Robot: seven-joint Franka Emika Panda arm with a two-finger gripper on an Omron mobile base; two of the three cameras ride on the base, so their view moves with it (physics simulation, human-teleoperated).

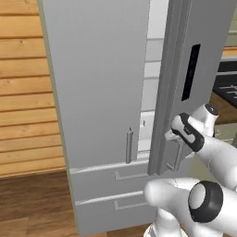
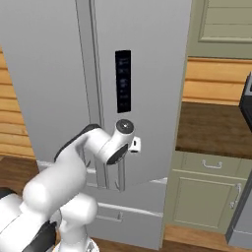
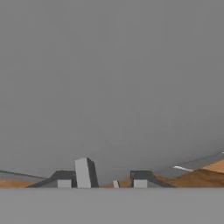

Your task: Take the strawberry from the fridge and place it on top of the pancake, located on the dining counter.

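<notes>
A tall light-grey fridge (image 1: 99, 92) stands upright against a wood-plank wall. Its right door, bearing a narrow black panel, is swung slightly ajar, leaving a slim vertical gap at about 3 o'clock from the left door's centre, where pale white shelves show inside. Vertical bar handles sit near the doors' lower inner edges. Two closed drawers lie below, at 6 o'clock.

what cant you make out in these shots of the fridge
- Inside of the fridge: left base view shows pale shelves through a narrow gap; the doors hide what's on them, so no strawberry can be made out.
- Grip on the handle: the wrist covers the gripper in both base views.
- Hand view: too close to the grey door to tell which part.
</notes>
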